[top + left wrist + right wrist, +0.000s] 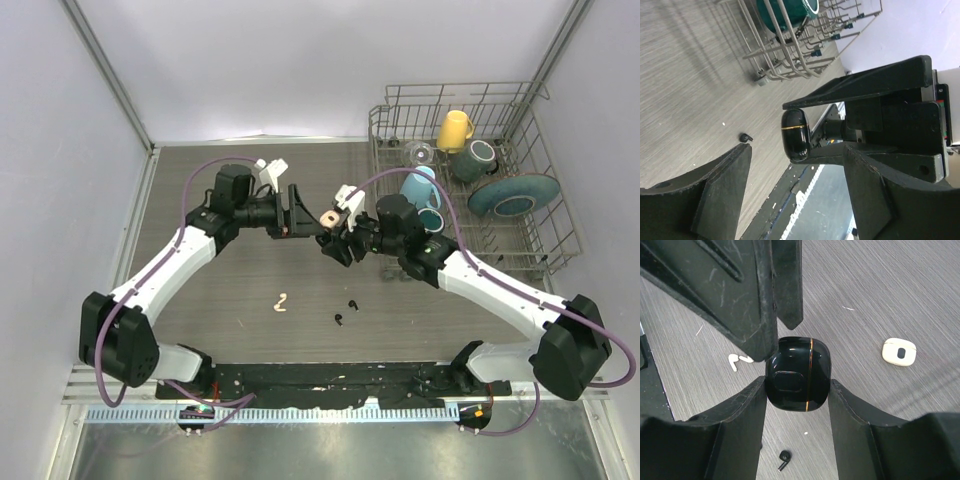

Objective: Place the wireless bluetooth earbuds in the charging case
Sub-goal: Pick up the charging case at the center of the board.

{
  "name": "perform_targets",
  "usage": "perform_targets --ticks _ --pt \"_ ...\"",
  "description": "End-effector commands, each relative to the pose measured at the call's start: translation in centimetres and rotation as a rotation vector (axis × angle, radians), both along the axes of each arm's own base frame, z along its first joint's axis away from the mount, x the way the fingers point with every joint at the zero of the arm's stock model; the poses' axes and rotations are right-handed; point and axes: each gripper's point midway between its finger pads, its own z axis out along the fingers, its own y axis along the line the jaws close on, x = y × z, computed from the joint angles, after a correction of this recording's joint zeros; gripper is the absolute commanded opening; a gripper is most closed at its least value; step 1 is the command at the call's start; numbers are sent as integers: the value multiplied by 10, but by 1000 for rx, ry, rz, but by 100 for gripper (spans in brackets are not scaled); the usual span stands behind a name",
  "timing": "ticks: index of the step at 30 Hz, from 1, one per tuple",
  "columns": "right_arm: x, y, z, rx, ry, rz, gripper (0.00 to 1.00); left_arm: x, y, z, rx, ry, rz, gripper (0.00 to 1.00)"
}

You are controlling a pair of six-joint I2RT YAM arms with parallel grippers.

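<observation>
Mid-air, lid-opening step: right claw [797,387] clamps glossy black gold-seamed charging case [799,371]; left claw [796,149], wide, at 12 o'clock, must pry seam.

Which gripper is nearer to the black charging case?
Right. The right gripper clamps the black charging case; the left gripper is open, close beside it.

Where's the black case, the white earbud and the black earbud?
black case [797,375], right wrist view, on its shiny front.
white earbud [282,302], top view, on its curved middle.
black earbud [784,456], right wrist view, on its round head.
</observation>
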Motion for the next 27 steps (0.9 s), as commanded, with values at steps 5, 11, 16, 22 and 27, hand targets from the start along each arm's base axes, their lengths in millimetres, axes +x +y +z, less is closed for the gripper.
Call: perform_targets --ticks 5,11,16,22,27 --pt "4 1 27 47 -100 -14 1 -11 -21 8 -33 -1 -125 73" --pt "1 0 26 48 -101 -9 1 -9 -25 2 -10 0 -117 63" --pt "1 2 31 71 -114 -8 1 -6 -31 2 -19 0 -113 49" --pt "2 2 31 76 -121 -14 1 -9 -38 -1 -34 28 -143 49" --pt "2 0 29 68 -125 -19 1 -10 -39 -3 -29 25 -150 38"
